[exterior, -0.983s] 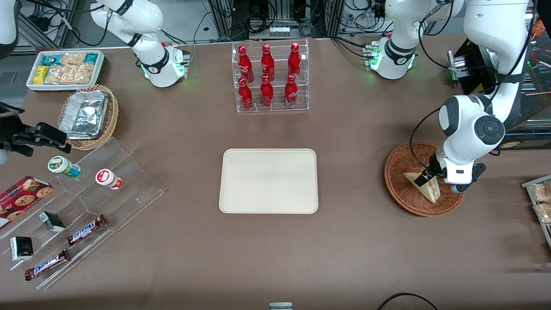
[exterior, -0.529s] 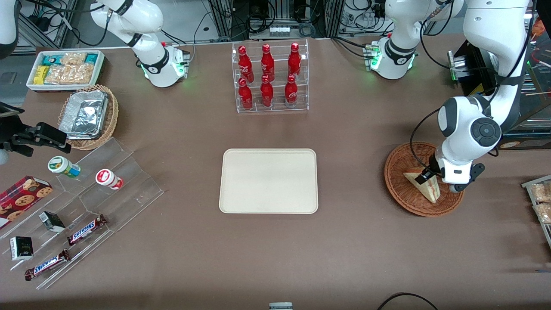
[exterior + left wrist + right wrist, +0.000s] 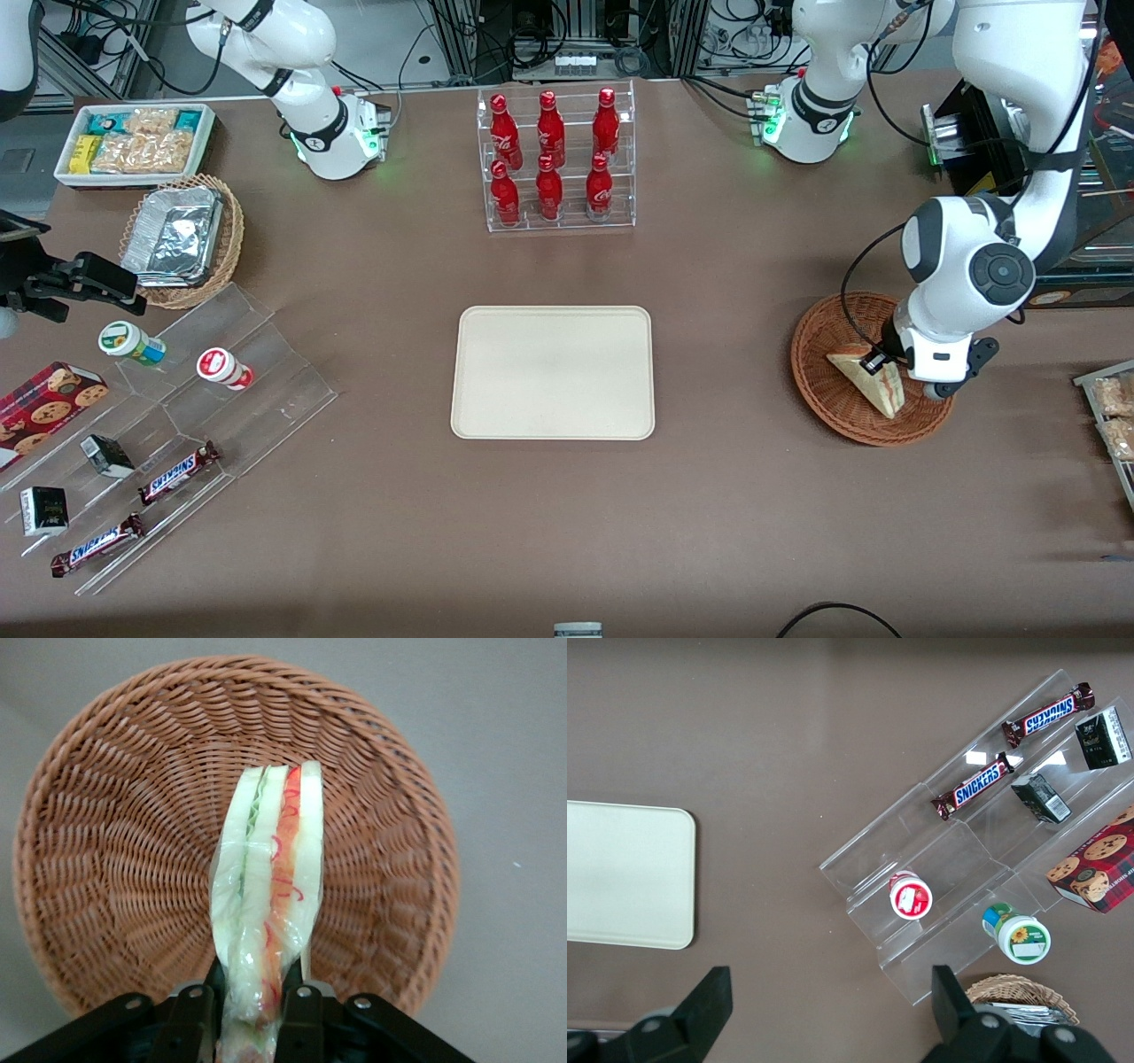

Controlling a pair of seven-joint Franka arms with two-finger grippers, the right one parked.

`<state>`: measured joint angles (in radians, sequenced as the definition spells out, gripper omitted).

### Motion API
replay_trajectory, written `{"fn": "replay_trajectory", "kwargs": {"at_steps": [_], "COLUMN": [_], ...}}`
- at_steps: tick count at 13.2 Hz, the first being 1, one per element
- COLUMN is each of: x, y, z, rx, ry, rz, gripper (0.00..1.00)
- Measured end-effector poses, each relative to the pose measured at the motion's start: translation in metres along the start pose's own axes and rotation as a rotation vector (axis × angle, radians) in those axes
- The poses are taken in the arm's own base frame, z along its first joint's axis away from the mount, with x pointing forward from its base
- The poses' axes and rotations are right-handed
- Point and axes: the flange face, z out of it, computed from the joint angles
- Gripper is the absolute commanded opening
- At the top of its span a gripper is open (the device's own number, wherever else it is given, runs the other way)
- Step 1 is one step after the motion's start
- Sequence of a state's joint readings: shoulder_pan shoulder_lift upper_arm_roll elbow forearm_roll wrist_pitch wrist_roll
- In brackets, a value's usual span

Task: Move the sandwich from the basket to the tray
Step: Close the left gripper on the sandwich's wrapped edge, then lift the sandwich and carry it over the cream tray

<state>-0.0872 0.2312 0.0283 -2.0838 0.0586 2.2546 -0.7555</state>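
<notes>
The sandwich [image 3: 866,383], a pale wrapped wedge with green and red filling [image 3: 266,877], stands on edge inside the round reddish-brown wicker basket [image 3: 828,412] at the working arm's end of the table. My gripper [image 3: 879,361] hangs over the basket and is shut on the sandwich's thick end, with one black finger [image 3: 190,1014] on each side of it. In the wrist view my gripper [image 3: 251,1014] squeezes the wrap, with the basket's woven wall [image 3: 106,833] around it. The cream tray [image 3: 554,372] lies flat mid-table, toward the parked arm from the basket, with nothing on it.
A clear rack of red bottles [image 3: 556,159] stands farther from the front camera than the tray. Toward the parked arm's end are a stepped acrylic display with snacks [image 3: 177,416], a tan basket of foil trays [image 3: 182,239] and a white snack bin [image 3: 133,142].
My gripper has closed and the sandwich has shifted a little with it, staying over the basket and now in my grip.
</notes>
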Motion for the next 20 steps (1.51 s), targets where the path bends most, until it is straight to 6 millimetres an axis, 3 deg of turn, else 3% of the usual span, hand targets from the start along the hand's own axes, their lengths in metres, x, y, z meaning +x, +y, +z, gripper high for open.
{"fn": "replay_trajectory", "kwargs": {"at_steps": [2,4,6,8,11,14,17,20], "x": [-0.005,-0.022,-0.055,-0.102,-0.172,-0.209,-0.234,-0.285], "y": [0.026,0.059,0.096,0.139,0.202,0.250,0.276,0.298], "z": [-0.043,-0.076,-0.093,-0.096,-0.072,-0.041,-0.005,0.017], "rx": [0.006,-0.011,-0.033,-0.040,-0.026,-0.049,-0.077,-0.077], "ry": [0.002,0.025,0.049,0.059,0.057,0.075,0.087,0.088], "rz": [0.033,0.081,0.156,0.249,0.377,0.454,0.505,0.570], "gripper": [0.00,0.00,0.00,0.00,0.00,0.00,0.00,0.00]}}
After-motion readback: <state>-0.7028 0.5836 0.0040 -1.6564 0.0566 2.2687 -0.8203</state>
